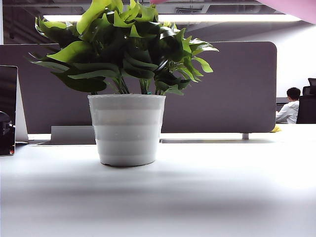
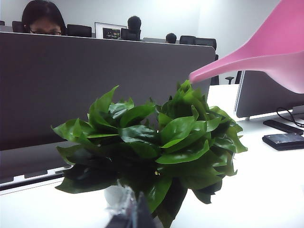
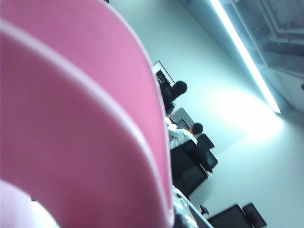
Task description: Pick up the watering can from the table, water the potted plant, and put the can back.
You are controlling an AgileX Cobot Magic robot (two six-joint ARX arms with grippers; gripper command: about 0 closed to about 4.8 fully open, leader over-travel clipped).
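Pink watering can (image 2: 266, 52) above potted plant (image 2: 156, 142), in right gripper | left gripper (image 2: 127, 216): empty

smooth pink plastic watering can (image 2: 266, 52), ribbed (matt) pot (image 1: 127, 129)

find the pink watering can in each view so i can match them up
Exterior view: only a pink corner of the watering can shows, top right.
Left wrist view: its spout, upper right, tip just above the plant.
Right wrist view: its pink body fills the left half of the frame.
Shared landmark: the plant, in the exterior and left wrist views.
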